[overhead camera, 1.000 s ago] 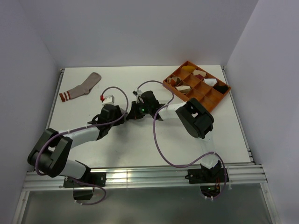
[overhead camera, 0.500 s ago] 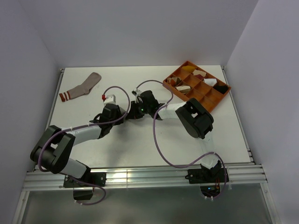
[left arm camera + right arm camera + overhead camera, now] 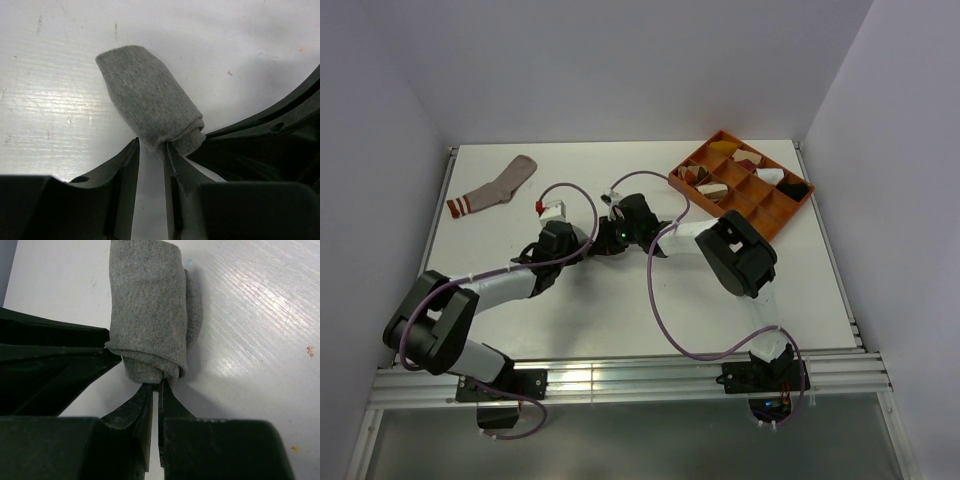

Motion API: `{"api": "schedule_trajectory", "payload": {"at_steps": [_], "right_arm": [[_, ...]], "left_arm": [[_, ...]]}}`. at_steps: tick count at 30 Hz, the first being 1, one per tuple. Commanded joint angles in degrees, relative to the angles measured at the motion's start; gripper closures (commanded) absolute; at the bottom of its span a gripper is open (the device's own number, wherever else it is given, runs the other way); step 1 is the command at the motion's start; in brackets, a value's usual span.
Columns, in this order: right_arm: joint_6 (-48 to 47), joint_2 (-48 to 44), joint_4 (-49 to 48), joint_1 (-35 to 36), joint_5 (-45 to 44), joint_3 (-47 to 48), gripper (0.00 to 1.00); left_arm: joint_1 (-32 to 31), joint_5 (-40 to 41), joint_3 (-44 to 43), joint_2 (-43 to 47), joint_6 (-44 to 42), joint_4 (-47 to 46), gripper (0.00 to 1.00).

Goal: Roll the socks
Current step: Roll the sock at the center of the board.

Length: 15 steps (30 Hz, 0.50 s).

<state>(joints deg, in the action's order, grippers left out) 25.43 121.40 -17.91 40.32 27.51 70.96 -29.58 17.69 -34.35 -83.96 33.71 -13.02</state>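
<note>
The grey sock (image 3: 147, 97) lies rolled into a short bundle on the white table, mid-table between my two grippers. My left gripper (image 3: 151, 145) has its jaws narrowed, with both tips against one end of the roll. From the opposite side, my right gripper (image 3: 159, 385) is shut on a fold of the grey sock (image 3: 150, 315). In the top view both grippers (image 3: 582, 243) (image 3: 610, 238) meet nose to nose and hide the roll. The pinkish-tan sock (image 3: 492, 187) lies flat at the far left, its red and white cuff toward the left edge.
An orange divided tray (image 3: 775, 225) with small cloth bundles stands at the far right corner. Purple cables loop over both arms. White walls close in the table at the back and both sides.
My left gripper's jaws have narrowed onto the end of the grey roll and the left arm shifted slightly. The right arm and the pinkish-tan sock have not moved.
</note>
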Motion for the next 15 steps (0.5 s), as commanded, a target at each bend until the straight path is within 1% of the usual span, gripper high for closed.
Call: {"api": "schedule_trajectory", "payload": {"at_steps": [1,4,11,13,15], "right_arm": [[-1.17,0.06,1.30,0.64,0.35,1.81,1.00],[-1.26,-0.03,1.39,0.73,0.53,1.90,1.00],[-1.26,-0.03,1.30,0.73,0.62,2.08,1.00],[-1.17,0.15,1.21,0.73,0.88,2.17,1.00],[-1.08,0.24,1.21,0.73,1.06,2.34,1.00]], "left_arm": [[0.05,3.22,-0.02,2.66,0.21,-2.45,0.69],[0.05,3.23,-0.28,2.05,0.30,-2.71,0.69],[0.14,0.50,-0.90,-0.23,0.39,-3.42,0.70],[0.14,0.15,-0.72,-0.67,0.39,-3.51,0.71],[0.14,-0.11,-0.81,-1.03,0.30,-3.95,0.77]]}}
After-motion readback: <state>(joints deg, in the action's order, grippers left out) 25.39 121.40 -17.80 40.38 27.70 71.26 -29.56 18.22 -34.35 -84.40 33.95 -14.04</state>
